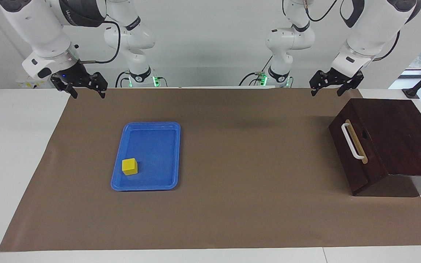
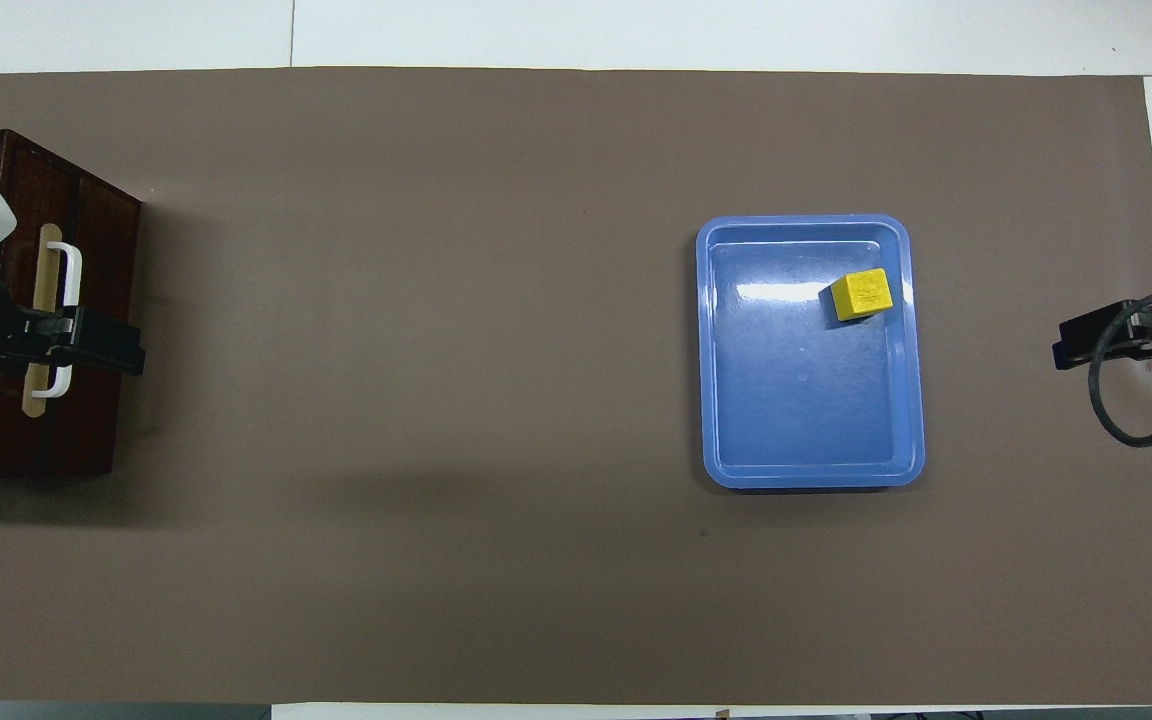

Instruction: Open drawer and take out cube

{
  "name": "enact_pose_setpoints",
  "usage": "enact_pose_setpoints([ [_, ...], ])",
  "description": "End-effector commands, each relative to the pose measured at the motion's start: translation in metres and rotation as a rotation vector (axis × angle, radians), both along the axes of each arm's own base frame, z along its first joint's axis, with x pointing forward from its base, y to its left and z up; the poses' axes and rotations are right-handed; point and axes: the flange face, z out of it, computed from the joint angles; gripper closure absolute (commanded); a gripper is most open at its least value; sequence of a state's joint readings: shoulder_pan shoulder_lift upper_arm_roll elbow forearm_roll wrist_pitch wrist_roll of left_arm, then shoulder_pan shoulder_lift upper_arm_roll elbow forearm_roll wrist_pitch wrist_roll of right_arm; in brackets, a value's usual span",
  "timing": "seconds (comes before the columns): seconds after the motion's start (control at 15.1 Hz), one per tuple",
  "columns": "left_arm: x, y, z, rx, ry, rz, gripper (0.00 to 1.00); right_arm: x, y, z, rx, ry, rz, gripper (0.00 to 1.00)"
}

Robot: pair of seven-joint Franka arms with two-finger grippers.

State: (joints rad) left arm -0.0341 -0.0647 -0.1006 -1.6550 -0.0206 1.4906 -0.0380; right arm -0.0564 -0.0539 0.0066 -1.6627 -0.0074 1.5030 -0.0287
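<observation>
Yellow and solid, the small cube (image 1: 129,166) sits inside the flat blue plastic tray (image 1: 148,126) in the facing view, in the tray's corner farthest from the robots and toward the right arm's end of the table. The tray rests on the brown paper mat (image 1: 232,204) that covers most of the white table (image 1: 13,146). At the left arm's end stands the dark wooden box (image 1: 397,138), its dark brown drawer (image 1: 353,160) pushed fully in, the white bar handle (image 1: 352,141) lying along a tan strip and facing the tray. The left gripper (image 1: 329,87) hangs in the air high up near the box's drawer front, touching nothing, its two fingers apart and empty. The right gripper (image 1: 88,89) hangs high over the mat toward the other end, well apart from the tray, its fingers likewise spread with nothing between them.

From overhead, the cube (image 2: 861,295) shows in the upper part of the tray (image 2: 806,470), near the wall toward the right arm's end. The box (image 2: 26,440) sits at the mat's (image 2: 436,400) left-arm end. The left gripper (image 2: 86,342) overlaps the handle (image 2: 71,265) of the drawer (image 2: 101,300) in this view, though it probably only covers it from above. The right gripper (image 2: 1101,340) pokes in at the mat's edge, empty.
</observation>
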Motion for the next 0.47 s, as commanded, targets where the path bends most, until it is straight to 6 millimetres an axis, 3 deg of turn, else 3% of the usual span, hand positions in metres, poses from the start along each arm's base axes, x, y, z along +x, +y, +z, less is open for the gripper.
enact_pose_setpoints([
  [0.0, -0.0048, 0.0034, 0.0052, -0.015, 0.009, -0.008, 0.00, 0.0047, -0.0027, 0.0063, -0.013, -0.016, 0.003, 0.00],
  [0.4, -0.0044, 0.0021, 0.0063, -0.012, 0.003, -0.011, 0.00, 0.0031, 0.0071, 0.0088, -0.022, -0.014, 0.015, 0.00],
])
